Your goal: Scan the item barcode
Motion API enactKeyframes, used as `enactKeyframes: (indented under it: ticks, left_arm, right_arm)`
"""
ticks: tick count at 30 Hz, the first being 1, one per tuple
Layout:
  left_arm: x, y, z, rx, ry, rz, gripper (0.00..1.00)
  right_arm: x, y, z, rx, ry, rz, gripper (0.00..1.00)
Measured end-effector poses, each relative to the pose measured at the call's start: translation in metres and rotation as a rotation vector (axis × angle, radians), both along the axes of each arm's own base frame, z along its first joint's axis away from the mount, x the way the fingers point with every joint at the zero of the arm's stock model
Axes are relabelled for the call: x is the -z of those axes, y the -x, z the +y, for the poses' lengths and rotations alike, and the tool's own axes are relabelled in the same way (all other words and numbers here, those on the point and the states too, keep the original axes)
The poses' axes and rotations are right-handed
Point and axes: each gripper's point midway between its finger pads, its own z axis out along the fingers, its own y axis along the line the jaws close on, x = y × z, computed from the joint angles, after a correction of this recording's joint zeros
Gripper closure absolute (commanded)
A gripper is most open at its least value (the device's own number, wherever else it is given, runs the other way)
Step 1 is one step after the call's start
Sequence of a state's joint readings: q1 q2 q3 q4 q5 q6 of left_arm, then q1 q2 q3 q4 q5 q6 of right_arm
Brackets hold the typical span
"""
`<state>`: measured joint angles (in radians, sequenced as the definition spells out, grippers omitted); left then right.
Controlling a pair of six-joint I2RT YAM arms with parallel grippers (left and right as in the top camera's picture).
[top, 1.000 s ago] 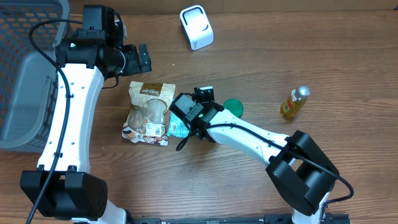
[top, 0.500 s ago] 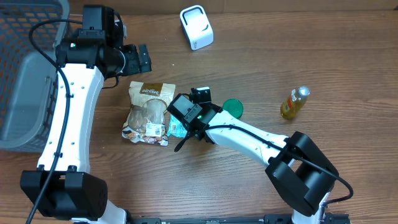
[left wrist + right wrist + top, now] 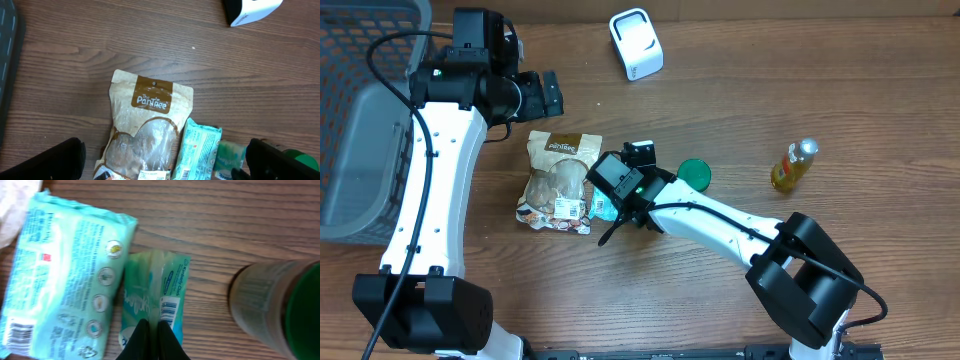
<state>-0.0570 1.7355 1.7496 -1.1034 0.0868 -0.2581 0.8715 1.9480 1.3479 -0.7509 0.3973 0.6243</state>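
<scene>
A small green tissue pack (image 3: 150, 287) lies barcode-up on the wood, beside a larger teal wipes pack (image 3: 65, 275). My right gripper (image 3: 150, 326) is shut on the small pack's middle seam, just left of its barcode. From overhead, the right gripper (image 3: 606, 206) sits low over the teal packs, next to the Pan Tree snack bag (image 3: 558, 180). My left gripper (image 3: 548, 95) hovers open above that bag (image 3: 150, 120), holding nothing. The white scanner (image 3: 636, 44) stands at the back of the table.
A green-capped bottle (image 3: 695, 172) lies right of the packs, close to the right wrist (image 3: 280, 305). A yellow bottle (image 3: 793, 165) lies farther right. A grey basket (image 3: 360, 130) fills the left edge. The scanner's corner (image 3: 250, 10) shows at the left wrist view's top.
The right wrist has crept slightly left over the packs, staying shut. The left arm has not moved.
</scene>
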Motion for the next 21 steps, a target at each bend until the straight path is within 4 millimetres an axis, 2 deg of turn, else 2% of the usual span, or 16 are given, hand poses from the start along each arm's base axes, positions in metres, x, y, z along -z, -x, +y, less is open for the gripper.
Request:
enactKeyframes:
  ticks: [4,21]
  left_arm:
    - [0.000,0.000,0.000,0.000,0.000,0.000,0.00]
    - [0.000,0.000,0.000,0.000,0.000,0.000,0.00]
  right_arm:
    - [-0.001,0.003,0.006,-0.014,-0.008,-0.005,0.95]
    - [-0.001,0.003,0.032,-0.046,-0.130,0.017,0.75]
